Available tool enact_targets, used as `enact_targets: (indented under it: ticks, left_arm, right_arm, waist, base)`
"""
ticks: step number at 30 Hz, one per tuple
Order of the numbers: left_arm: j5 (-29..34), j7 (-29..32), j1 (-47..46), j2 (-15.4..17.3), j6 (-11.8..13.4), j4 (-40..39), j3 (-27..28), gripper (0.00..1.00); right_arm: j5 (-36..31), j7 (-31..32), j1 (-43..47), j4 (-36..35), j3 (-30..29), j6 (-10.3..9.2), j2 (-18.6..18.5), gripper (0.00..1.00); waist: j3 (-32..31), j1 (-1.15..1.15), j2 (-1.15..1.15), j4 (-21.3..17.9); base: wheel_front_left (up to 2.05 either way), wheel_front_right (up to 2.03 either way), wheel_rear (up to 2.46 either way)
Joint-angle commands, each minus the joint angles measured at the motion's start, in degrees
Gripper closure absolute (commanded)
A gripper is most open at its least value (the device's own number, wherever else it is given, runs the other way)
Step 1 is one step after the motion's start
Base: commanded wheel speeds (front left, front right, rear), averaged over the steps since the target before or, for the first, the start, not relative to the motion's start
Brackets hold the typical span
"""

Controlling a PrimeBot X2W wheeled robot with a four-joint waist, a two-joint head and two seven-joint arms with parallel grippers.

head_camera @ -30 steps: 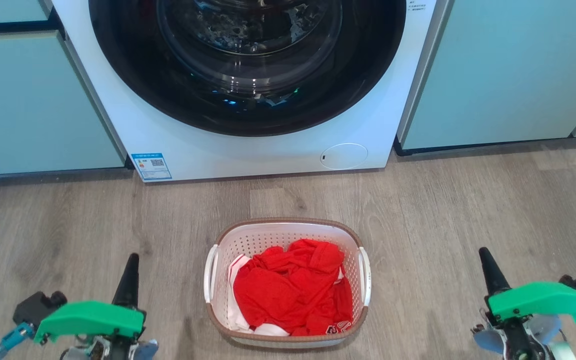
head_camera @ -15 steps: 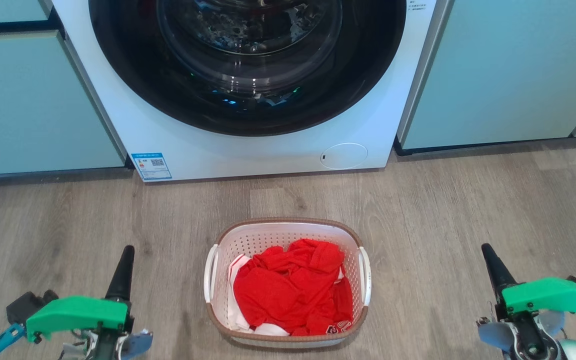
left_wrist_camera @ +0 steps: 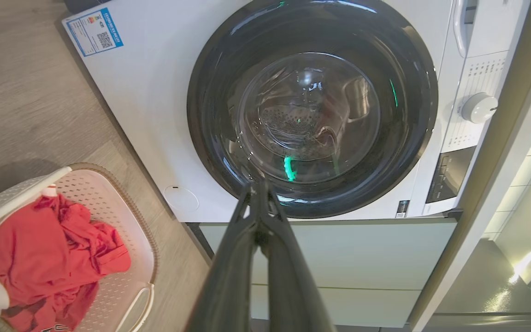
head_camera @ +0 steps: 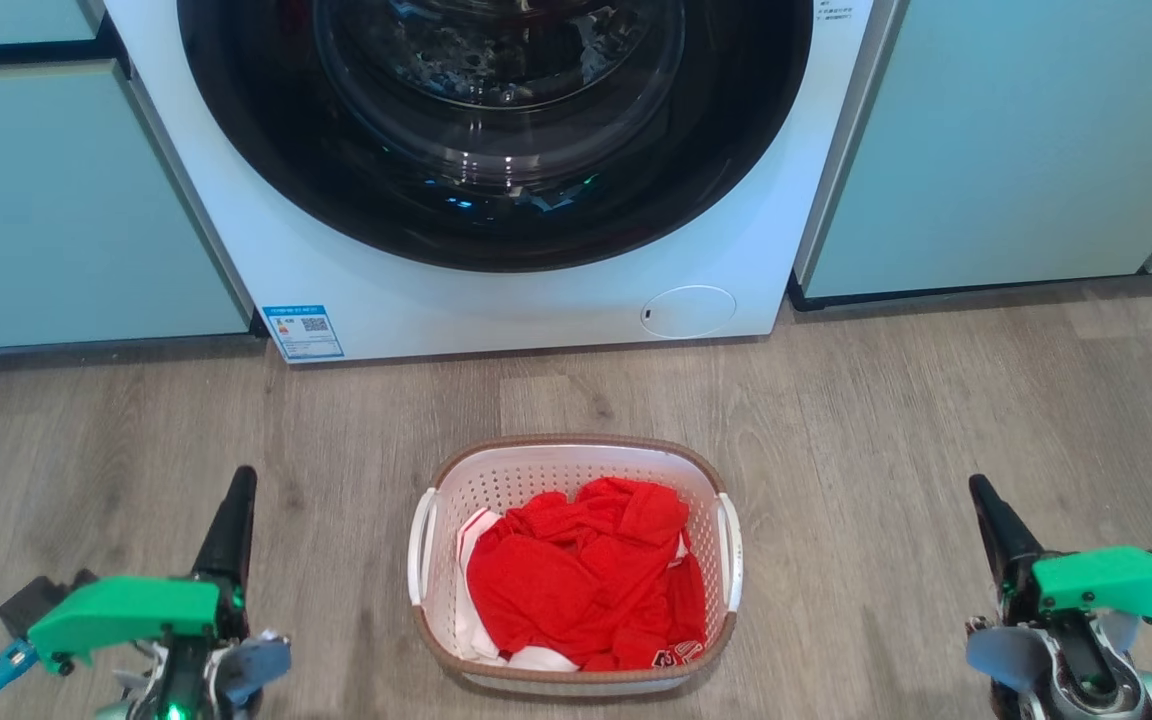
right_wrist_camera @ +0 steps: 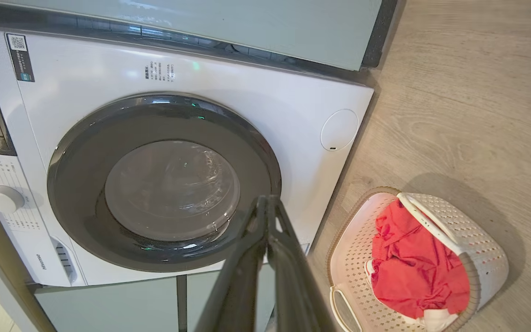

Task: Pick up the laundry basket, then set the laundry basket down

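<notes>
Wood floor (head_camera: 836, 400) by washer (head_camera: 496, 300), laundry basket (head_camera: 576, 441) w/ red clothes (head_camera: 576, 585) on it, our left hand (head_camera: 240, 480) closed & empty, right hand (head_camera: 979, 487) same, one each side, well apart from basket.

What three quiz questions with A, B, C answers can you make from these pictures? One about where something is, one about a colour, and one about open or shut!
1. Where is the laundry basket?
A. On the floor in front of the washing machine
B. Inside a cupboard
C. On a table

2. What colour are most of the clothes in it?
A. Blue
B. Red
C. Yellow

3. How are the left gripper and right gripper?
A. Both wide open
B. Both gripping the basket
C. Both shut, holding nothing

Answers:
1 A, it sits on the wood floor below the machine's round door.
2 B, nearly the whole heap is bright red.
3 C, each pair of fingers is pressed together, off to either side of the basket.
</notes>
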Motion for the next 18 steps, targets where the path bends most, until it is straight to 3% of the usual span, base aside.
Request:
enact_targets:
  ticks: [1,13,18]
  left_arm:
    - [-1.83,0.58,-3.46,0.95,-0.73,-1.63,2.09,1.00]
    - [-9.82,2.63,-4.89,0.87,-1.93,-1.14,3.69,1.00]
    - [-9.71,2.74,-4.90,0.77,-1.93,-1.13,3.82,1.00]
  right_arm:
    - [1.80,0.87,-3.09,-1.72,0.53,0.24,-0.86,1.00]
    - [9.18,2.92,-3.77,-1.60,-0.75,0.26,-0.82,1.00]
    - [9.09,3.01,-3.78,-1.59,-0.86,0.26,-0.74,1.00]
  waist:
    - [0.00,0.00,0.00,0.00]
    - [0.03,0.00,0.00,0.02]
    - [0.03,0.00,0.00,0.02]
  base:
    - [0.00,0.00,0.00]
    - [0.00,0.00,0.00]
    - [0.00,0.00,0.00]
